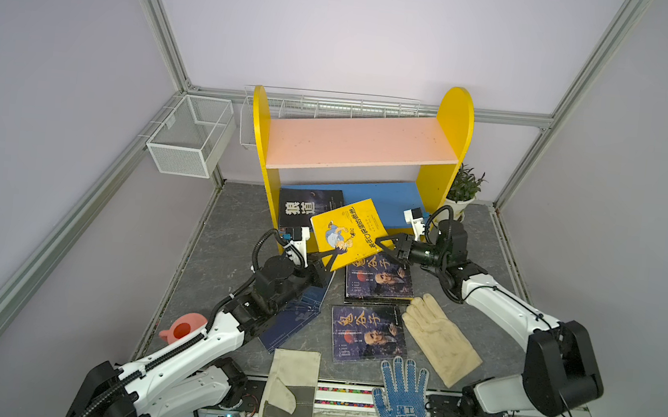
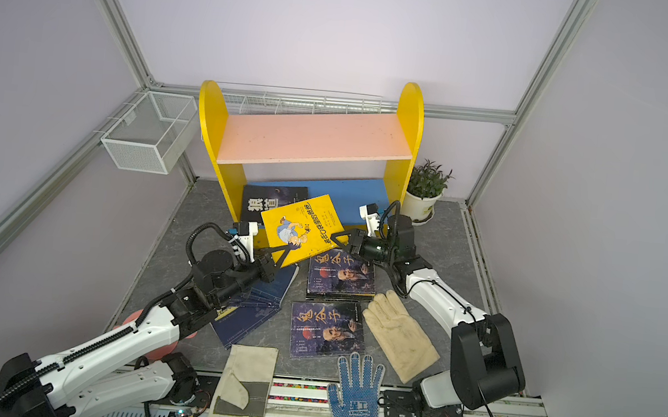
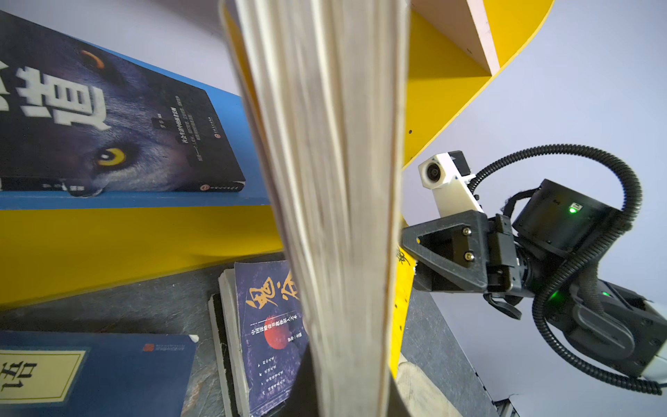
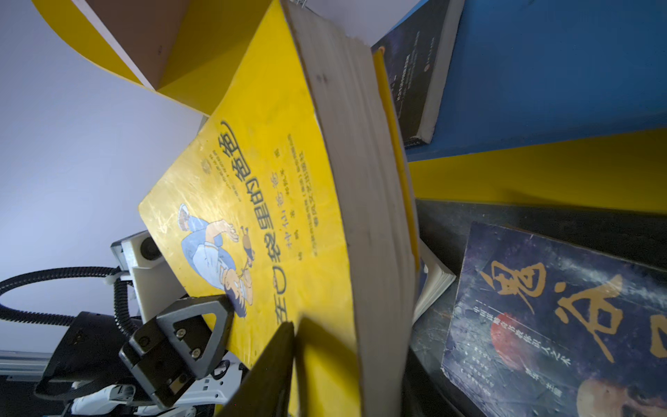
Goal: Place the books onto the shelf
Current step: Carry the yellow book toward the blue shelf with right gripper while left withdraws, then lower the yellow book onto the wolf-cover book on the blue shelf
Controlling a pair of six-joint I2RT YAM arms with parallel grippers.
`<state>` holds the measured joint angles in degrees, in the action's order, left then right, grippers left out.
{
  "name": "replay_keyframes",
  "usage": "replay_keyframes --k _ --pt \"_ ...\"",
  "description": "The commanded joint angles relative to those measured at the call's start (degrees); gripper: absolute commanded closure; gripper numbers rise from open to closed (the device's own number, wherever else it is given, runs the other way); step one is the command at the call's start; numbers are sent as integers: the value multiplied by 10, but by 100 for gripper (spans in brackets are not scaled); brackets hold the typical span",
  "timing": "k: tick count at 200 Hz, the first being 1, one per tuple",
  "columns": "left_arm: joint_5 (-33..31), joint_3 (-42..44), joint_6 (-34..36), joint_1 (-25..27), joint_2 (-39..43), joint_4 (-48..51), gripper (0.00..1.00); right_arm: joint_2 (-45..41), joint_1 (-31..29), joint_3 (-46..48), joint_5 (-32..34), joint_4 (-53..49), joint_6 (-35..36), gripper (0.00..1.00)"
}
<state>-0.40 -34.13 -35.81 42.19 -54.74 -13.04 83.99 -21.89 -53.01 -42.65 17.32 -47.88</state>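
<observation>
Yellow book (image 1: 346, 231) is off the table (image 1: 220, 244), held up between both my grippers just in front of the shelf (image 1: 454, 121). The cover faces up and the book is tilted, with its far corner raised toward the blue board (image 1: 392, 192).

Left gripper (image 1: 331, 259): clamped tight on the book's near corner. In the left wrist view the page edge runs straight out from between my fingers and fills the middle of the picture.

Right gripper (image 1: 386, 249): in from the right, jaws straddling the book's right-hand corner, one finger at the front cover and one at the back. In the right wrist view the finger stands a little off the cover. The jaws are still closing on the book. The book's near edge spans between my two grippers.

Other books:
- Black book (image 1: 309, 207) lies flat on the left end of the blue board. In both top views the yellow book overlaps its right side; can't tell if they touch.
- Purple-blue stack (image 1: 377, 280) is on the table right below the right gripper.
- Another purple-blue book (image 1: 368, 334) lies nearer me.
- Navy books (image 1: 292, 318) are fanned on the table under my left arm.
</observation>
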Motion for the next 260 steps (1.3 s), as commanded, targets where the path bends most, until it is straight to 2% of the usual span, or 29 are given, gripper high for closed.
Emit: replay_keyframes --k 1,36,43,47,48,51,52,60,66,73,79,112,118,126,136,146,160,178,210,237,260 --pt "4 -9 3 0 6 -39 100 -3 0 5 32 44 -16 72" --pt "-22 -8 -5 -1 11 0 100 -3 0 -5 31 42 -5 93" --pt "-37 -8 -12 -1 12 9 87 -4 0 -4 32 43 -5 94" --pt "-47 -9 -17 -1 13 16 75 -5 -1 -3 33 46 -7 93" --pt "-50 -9 -17 -1 13 17 69 -6 -1 -3 33 47 -8 93" --pt "-59 -8 -21 -1 14 21 64 -7 0 -1 33 51 -9 93" --pt "-61 -8 -21 -1 14 23 58 -7 -1 -1 34 52 -10 94" --pt "-92 -8 -30 -1 18 40 37 -9 -1 2 36 62 -15 94" --pt "-117 -8 -36 -1 20 56 27 -10 -1 4 42 70 -21 94" --pt "-152 -7 -42 -1 25 76 10 -13 -1 9 50 87 -31 94" --pt "-188 -7 -51 -1 30 99 3 -15 -2 13 58 107 -42 94" --pt "-382 14 -155 -4 100 239 1 -16 -5 57 114 250 -124 93" --pt "-437 9 -194 -5 112 302 1 -16 -6 63 130 269 -136 93" --pt "-496 -5 -285 -7 129 418 1 -14 -9 67 149 290 -146 93" --pt "-533 -20 -387 -13 136 549 1 -10 -13 62 160 303 -150 94" --pt "-541 -22 -441 -25 144 625 1 -3 -16 48 164 304 -152 94" --pt "-539 -14 -469 -35 159 665 1 6 -17 33 165 314 -163 94" --pt "-535 10 -474 -37 183 653 1 21 -20 17 157 352 -190 93" --pt "-530 36 -474 -46 203 625 1 32 -28 -7 155 358 -204 93" --pt "-529 37 -473 -49 191 625 1 56 -42 -38 173 335 -191 94" --pt "-526 36 -473 -50 179 620 1 111 -63 -99 192 297 -171 93"
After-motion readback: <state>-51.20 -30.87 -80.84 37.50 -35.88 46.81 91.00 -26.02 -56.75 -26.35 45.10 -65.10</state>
